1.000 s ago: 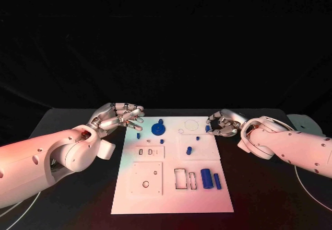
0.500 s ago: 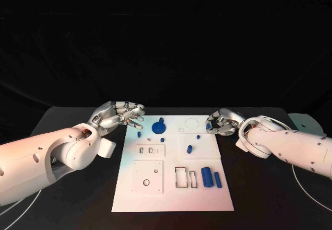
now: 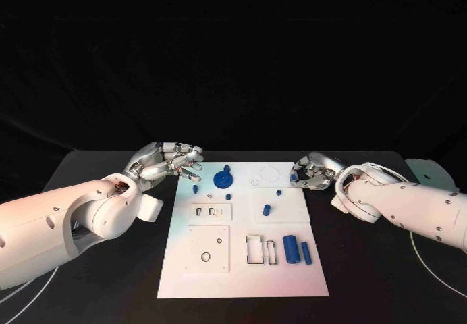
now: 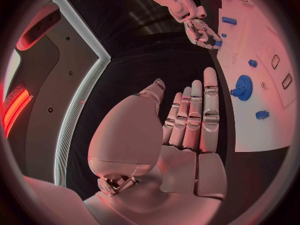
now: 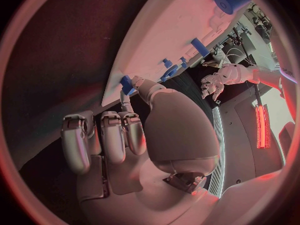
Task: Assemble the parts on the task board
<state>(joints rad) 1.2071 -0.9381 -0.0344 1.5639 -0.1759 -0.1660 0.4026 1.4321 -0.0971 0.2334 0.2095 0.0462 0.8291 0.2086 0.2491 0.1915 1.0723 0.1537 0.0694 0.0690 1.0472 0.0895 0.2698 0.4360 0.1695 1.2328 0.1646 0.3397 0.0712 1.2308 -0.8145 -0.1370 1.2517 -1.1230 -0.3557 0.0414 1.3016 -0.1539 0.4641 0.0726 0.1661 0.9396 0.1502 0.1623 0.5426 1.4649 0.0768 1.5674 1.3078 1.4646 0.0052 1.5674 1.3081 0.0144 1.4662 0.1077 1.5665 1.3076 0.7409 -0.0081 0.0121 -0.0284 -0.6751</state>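
Several small blue parts (image 3: 291, 247) lie on the task board (image 3: 243, 283); they look light, rigid and slick, best pinched across their sides. Left robot hand (image 3: 171, 162) hovers open, empty; right robot hand (image 3: 310, 174) curls at the board's far corner, pinching a blue piece (image 5: 127, 83).

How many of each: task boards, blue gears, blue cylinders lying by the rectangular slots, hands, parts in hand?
Task board: 1
Blue gear: 1
Blue cylinders: 2, thick and slim
Hands: 2, left hand and right hand
Small blue part pinched by right hand: 1
Total: 7
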